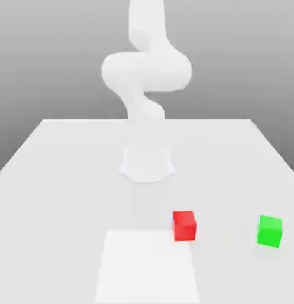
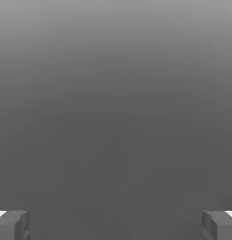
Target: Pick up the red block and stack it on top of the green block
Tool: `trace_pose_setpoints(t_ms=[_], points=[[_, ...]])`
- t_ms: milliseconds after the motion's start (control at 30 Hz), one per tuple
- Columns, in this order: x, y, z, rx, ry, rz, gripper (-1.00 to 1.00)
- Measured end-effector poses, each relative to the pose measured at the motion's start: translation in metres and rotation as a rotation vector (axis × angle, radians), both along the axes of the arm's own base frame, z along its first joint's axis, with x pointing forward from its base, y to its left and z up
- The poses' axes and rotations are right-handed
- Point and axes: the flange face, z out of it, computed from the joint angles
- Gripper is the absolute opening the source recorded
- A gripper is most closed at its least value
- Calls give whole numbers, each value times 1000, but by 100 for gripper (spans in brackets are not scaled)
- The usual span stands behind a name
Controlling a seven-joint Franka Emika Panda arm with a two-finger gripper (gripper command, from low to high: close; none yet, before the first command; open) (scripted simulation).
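- Have the jaws (image 2: 116,225) wide apart in the hand view.
- See the red block (image 1: 184,226) resting on the desk (image 1: 66,208), at the far right corner of the pale patch (image 1: 148,270) as the exterior view shows it.
- Find the green block (image 1: 269,231) on the desk too, well apart from the red block, toward the exterior view's right.
- Note the white arm (image 1: 146,71) rising behind both.

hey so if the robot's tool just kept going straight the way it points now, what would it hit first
The way looks free as far as the hand view shows: just plain grey between the tool's spread fingers, though depth is unclear.
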Motion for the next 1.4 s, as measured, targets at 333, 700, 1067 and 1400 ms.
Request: trace_pose_setpoints(t_ms=[333,700,1067,1400], points=[[31,51,-250,34,379,39,0],[-54,85,-487,-47,716,55,0],[-58,85,-516,-48,720,54,-100],[-57,91,-453,-58,721,78,-100]])
